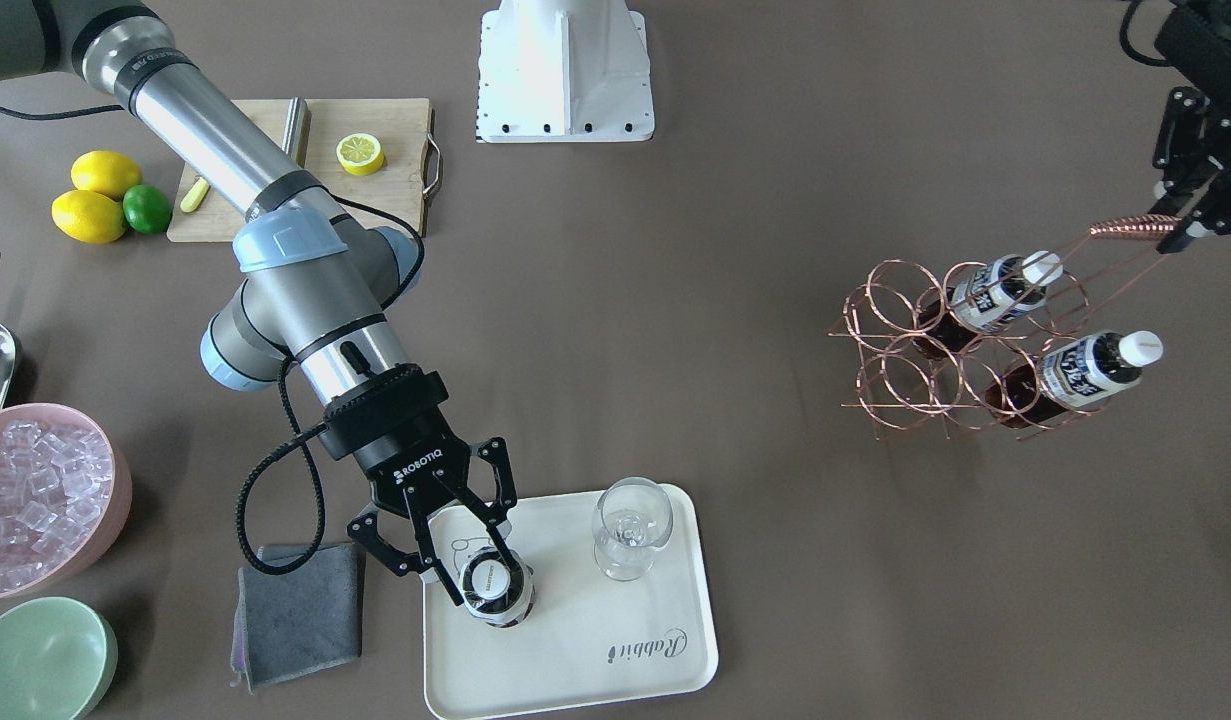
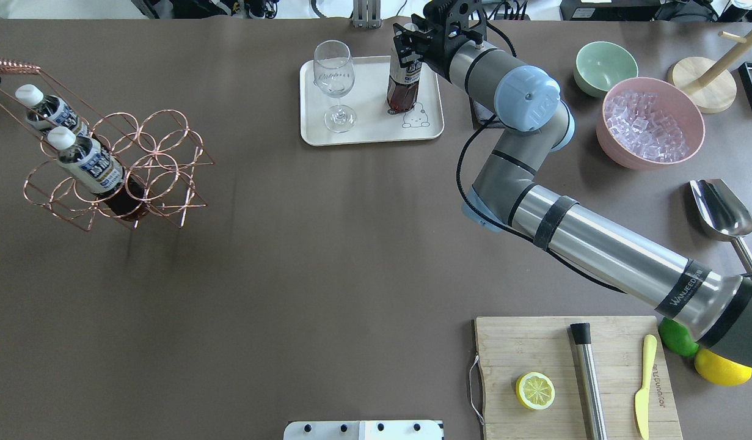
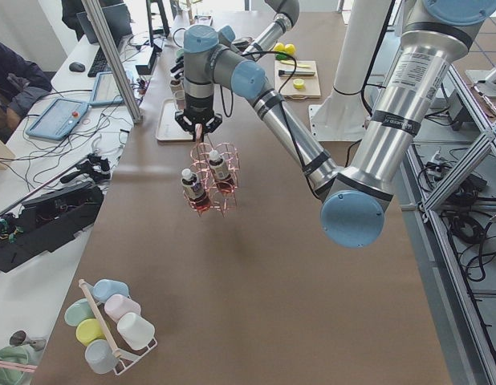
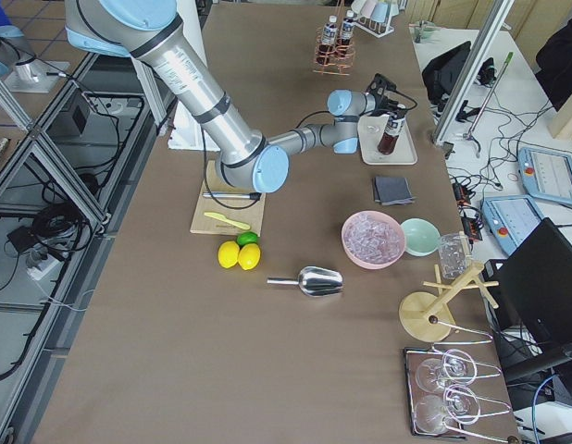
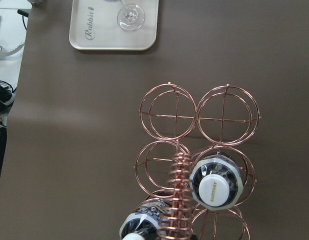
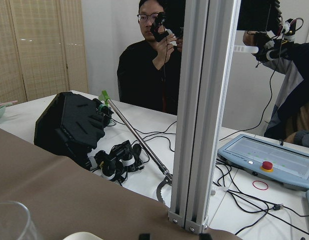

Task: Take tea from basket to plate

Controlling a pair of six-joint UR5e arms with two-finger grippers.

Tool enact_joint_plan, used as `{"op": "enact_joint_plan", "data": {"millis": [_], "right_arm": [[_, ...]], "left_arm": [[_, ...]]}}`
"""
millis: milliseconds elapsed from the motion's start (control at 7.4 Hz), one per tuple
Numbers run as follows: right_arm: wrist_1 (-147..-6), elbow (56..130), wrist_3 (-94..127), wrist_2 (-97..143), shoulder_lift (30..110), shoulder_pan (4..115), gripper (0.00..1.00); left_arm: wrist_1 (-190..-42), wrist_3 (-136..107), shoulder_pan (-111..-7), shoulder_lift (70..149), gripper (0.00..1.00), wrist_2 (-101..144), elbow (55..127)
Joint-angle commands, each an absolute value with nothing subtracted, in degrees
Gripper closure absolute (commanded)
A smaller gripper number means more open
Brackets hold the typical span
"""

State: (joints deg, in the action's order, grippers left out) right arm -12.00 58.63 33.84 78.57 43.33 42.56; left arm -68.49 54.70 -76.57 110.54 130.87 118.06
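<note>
One tea bottle (image 1: pixel 492 592) stands upright on the cream plate (image 1: pixel 595 660), near its bear drawing; it also shows in the overhead view (image 2: pixel 403 85). My right gripper (image 1: pixel 475 565) is opening around its upper part from the side. Two more tea bottles (image 1: pixel 995 293) (image 1: pixel 1085 370) sit tilted in the copper wire basket (image 1: pixel 935 350). My left gripper (image 1: pixel 1185 225) is shut on the basket's coiled handle (image 1: pixel 1135 227), and the basket hangs tilted from it. In the left wrist view the handle (image 5: pixel 179 190) runs over the cells; several cells are empty.
A clear glass (image 1: pixel 630 525) stands on the plate beside the bottle. A grey cloth (image 1: pixel 300 610), a pink bowl of ice (image 1: pixel 35 495) and a mint bowl (image 1: pixel 40 660) lie by the plate. A cutting board (image 1: pixel 375 130), lemons and a metal scoop (image 2: pixel 721 211) lie near the robot.
</note>
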Motion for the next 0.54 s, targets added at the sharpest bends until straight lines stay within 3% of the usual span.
{"op": "enact_joint_plan", "data": {"millis": [0,270,405], "right_arm": [[-12.0,58.7,33.8,78.7,43.2,42.5,0.00],[-12.0,60.1,34.0,79.3,43.3,42.5,0.00],[-15.2,65.3,35.2,81.4,45.2,42.8,0.00]], "left_arm": [[-68.5,64.1,-85.1,110.0,1.00,132.6,109.7],[-68.9,71.3,-88.1,110.0,1.00,132.8,103.5],[-69.5,72.3,-88.2,108.9,1.00,132.8,102.6]]}}
